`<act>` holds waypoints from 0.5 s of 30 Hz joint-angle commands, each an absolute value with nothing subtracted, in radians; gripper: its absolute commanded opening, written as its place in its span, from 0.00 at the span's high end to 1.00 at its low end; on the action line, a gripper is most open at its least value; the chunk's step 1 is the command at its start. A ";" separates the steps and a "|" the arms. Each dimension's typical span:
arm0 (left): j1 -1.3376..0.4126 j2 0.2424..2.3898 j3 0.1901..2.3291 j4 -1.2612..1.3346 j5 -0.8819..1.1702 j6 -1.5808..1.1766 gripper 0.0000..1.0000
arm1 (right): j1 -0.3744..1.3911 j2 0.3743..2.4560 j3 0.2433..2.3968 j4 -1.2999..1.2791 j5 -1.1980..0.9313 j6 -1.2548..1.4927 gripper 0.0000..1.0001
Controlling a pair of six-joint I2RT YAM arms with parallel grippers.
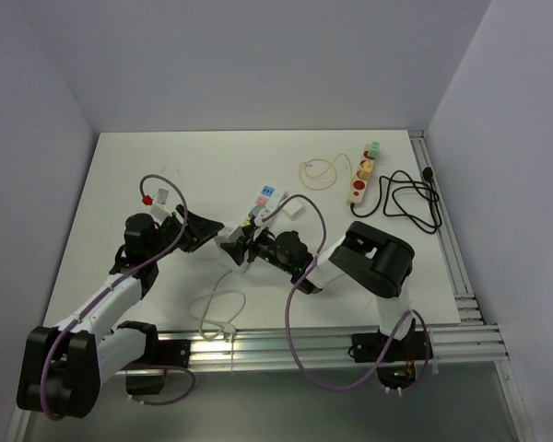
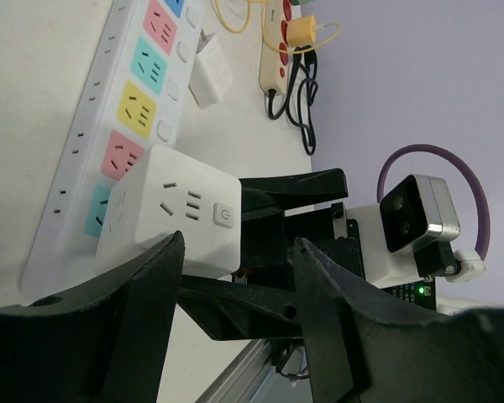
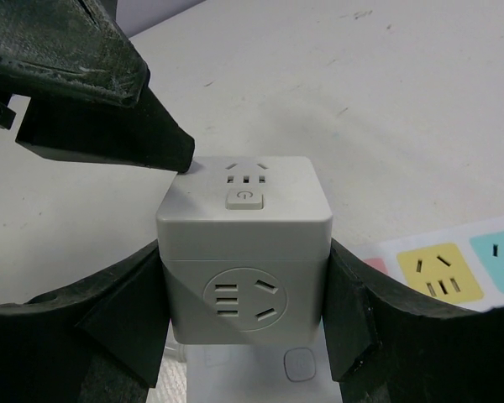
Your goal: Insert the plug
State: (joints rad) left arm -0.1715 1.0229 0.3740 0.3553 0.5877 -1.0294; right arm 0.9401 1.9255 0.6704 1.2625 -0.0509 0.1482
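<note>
The plug is a white cube adapter (image 3: 245, 252) with a power button on top. It is held just above the near end of the white power strip (image 2: 126, 92), which has coloured sockets. My right gripper (image 3: 244, 273) is shut on the cube's two sides. My left gripper (image 2: 239, 252) hangs open just beside the cube (image 2: 172, 214) with nothing between its fingers. One of its fingers (image 3: 92, 92) shows above and left of the cube in the right wrist view. In the top view both grippers meet at the cube (image 1: 232, 247). Its prongs are hidden.
A beige power strip (image 1: 361, 175) with a yellow cord (image 1: 321, 173) and a black cable (image 1: 410, 203) lies at the back right. A small white adapter (image 2: 210, 77) sits beside the coloured strip. A white cable (image 1: 219, 313) loops near the front aluminium rail (image 1: 332, 345).
</note>
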 commanded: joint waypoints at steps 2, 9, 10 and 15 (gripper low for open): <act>-0.161 1.032 0.364 0.383 0.604 -0.996 0.38 | 0.933 1.965 0.735 1.439 -0.061 0.173 0.99; -0.156 1.115 0.341 0.466 0.629 -1.008 0.39 | 0.902 2.005 0.744 1.483 -0.104 0.235 0.99; -0.156 1.120 0.341 0.471 0.629 -1.006 0.39 | 0.899 2.006 0.747 1.483 -0.110 0.238 0.99; -0.156 1.121 0.339 0.477 0.629 -1.003 0.41 | 0.893 1.985 0.749 1.460 -0.127 0.226 0.99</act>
